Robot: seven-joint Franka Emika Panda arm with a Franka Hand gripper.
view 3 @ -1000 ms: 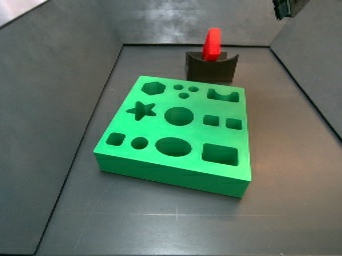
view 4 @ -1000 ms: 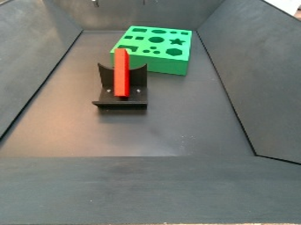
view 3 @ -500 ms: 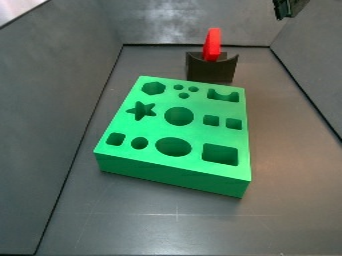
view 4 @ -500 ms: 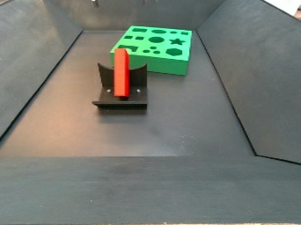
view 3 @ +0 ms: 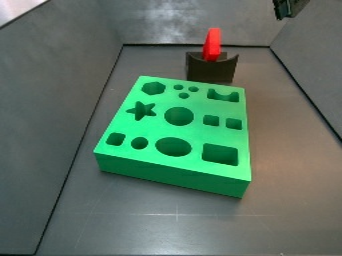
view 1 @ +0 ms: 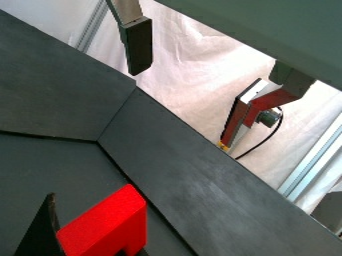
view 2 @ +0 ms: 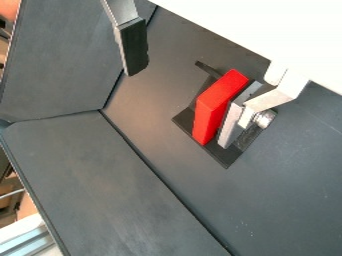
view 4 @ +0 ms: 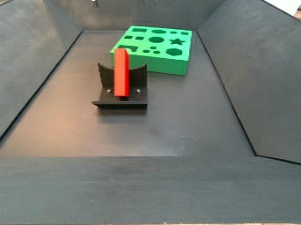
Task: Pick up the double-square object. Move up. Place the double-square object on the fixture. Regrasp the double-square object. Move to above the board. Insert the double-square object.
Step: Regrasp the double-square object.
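Note:
The red double-square object (view 3: 213,42) stands upright on edge in the notch of the dark fixture (view 3: 211,69), behind the green board (view 3: 174,176). In a side view the object (view 4: 120,70) rises from the fixture (view 4: 136,89), with the board (view 4: 159,63) beyond it. My gripper (view 2: 198,85) hangs well above and to one side of the object (view 2: 217,105) and the fixture's base plate (view 2: 183,121). It is open, its fingers (view 1: 136,45) spread wide with nothing between them. Only part of its body (view 3: 282,9) shows at the upper edge of a side view. In a wrist view the object (view 1: 100,225) shows at the frame's edge.
Dark sloping walls (view 4: 35,79) enclose the grey floor (view 4: 153,141) on all sides. The board fills much of the floor's middle in a side view, and the fixture sits close to the back wall (view 3: 187,25).

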